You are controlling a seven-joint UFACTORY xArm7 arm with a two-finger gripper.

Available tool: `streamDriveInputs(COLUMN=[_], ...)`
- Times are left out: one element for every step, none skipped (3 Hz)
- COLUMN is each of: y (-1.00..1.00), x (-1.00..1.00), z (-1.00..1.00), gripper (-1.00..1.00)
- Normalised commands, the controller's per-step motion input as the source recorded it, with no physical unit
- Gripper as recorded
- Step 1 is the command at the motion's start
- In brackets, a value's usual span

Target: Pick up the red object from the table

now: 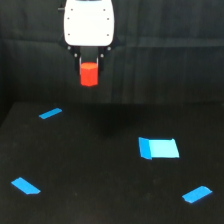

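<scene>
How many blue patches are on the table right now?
4: a strip at upper left, a strip at lower left, the larger light-blue rectangle right of centre, and a strip at lower right. None looks hidden.

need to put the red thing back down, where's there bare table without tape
Widest bare stretch: the middle of the table, between the near-left tape strip and the light-blue rectangle. Also bare below the held red cylinder, right of the far-left strip. Tightest between rectangle and near-right strip.

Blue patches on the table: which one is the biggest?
The light-blue rectangle toward the exterior view's right. It is wide and blocky; the other three blue patches are thin little strips.
</scene>
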Motion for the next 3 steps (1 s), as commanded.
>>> streamDriveInputs(y=[0.03, 0.08, 0.07], x=[-0.11, -0.09, 0.00], z=[0.00, 0.04, -0.05], gripper=[-0.79, -0.79, -0.76])
